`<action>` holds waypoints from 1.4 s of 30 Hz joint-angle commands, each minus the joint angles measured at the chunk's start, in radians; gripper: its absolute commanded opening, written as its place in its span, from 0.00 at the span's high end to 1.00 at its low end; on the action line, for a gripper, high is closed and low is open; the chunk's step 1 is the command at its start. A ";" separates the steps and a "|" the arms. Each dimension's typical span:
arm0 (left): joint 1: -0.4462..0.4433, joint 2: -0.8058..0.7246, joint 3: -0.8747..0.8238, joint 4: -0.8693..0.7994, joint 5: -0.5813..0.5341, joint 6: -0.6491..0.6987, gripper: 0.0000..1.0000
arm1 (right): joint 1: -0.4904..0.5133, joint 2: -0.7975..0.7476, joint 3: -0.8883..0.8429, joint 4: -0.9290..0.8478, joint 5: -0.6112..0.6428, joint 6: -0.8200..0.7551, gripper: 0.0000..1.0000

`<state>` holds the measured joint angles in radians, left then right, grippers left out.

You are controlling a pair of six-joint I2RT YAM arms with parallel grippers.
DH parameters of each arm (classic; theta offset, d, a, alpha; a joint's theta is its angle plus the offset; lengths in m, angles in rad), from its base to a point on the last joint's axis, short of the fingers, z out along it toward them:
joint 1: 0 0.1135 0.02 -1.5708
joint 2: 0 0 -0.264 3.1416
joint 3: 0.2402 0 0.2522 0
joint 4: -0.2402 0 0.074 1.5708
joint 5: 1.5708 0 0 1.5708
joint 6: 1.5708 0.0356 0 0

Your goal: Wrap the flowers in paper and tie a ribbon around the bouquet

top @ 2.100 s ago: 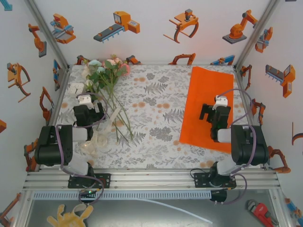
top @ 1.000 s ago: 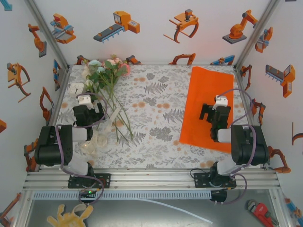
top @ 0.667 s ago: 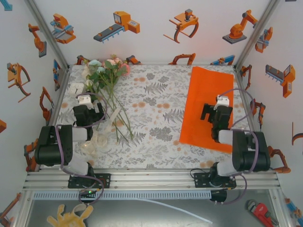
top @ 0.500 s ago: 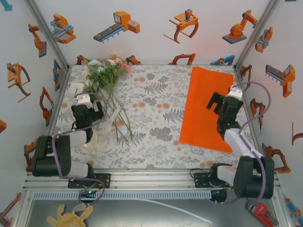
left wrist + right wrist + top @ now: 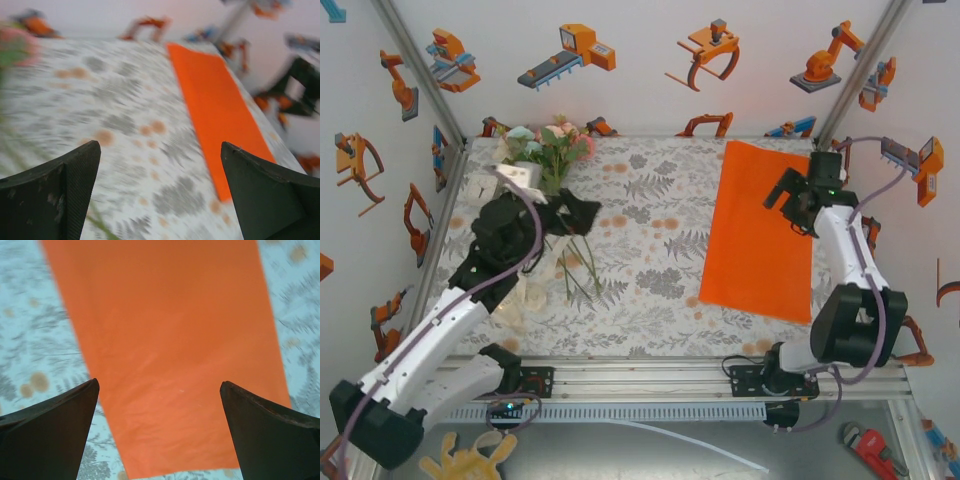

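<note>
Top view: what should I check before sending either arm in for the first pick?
1. Left gripper open and empty: ok.
2. Right gripper open and empty, over the paper: ok.
3. Paper lying flat and unfolded: ok.
4. Flowers laid on the paper: not ok; they lie at the far left, apart from it.
5. Ribbon free of the stems: cannot tell; it lies close by the stem ends.

Table point(image 5: 650, 240): grey-and-orange floral cloth, filling the middle of the top view.
Flowers point(image 5: 548, 150): upper left, stems trailing toward the lower edge.
Paper point(image 5: 760, 235): flat, right side.
Ribbon point(image 5: 530, 296): loose heap, left, near the stem ends.
</note>
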<state>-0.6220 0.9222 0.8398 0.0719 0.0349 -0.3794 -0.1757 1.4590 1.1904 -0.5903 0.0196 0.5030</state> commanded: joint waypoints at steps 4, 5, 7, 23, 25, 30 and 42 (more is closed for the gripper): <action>-0.206 0.050 0.031 -0.164 0.057 0.043 0.03 | -0.206 -0.017 -0.214 -0.020 -0.079 0.138 0.01; -0.212 0.052 0.021 -0.157 0.062 0.038 0.03 | -0.208 -0.015 -0.237 -0.012 -0.068 0.140 0.01; -0.217 0.055 0.001 -0.153 0.070 0.028 0.03 | -0.209 -0.006 -0.277 -0.004 -0.039 0.142 0.01; -0.217 -0.017 -0.088 -0.208 -0.089 -0.014 0.03 | -0.226 0.070 -0.421 0.175 -0.121 0.207 0.46; -0.217 -0.020 -0.087 -0.223 -0.106 -0.004 0.03 | -0.226 0.065 -0.422 0.181 -0.140 0.207 0.56; -0.217 -0.027 -0.104 -0.225 -0.145 0.006 0.03 | -0.226 0.015 -0.399 0.153 -0.153 0.189 0.73; -0.216 0.026 -0.112 -0.191 -0.110 0.006 0.03 | -0.224 -0.130 -0.378 0.037 -0.037 0.181 0.68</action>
<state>-0.8371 0.9348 0.7311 -0.1429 -0.0963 -0.3805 -0.3988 1.4075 0.7940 -0.4637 -0.1493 0.6899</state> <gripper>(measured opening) 0.972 0.205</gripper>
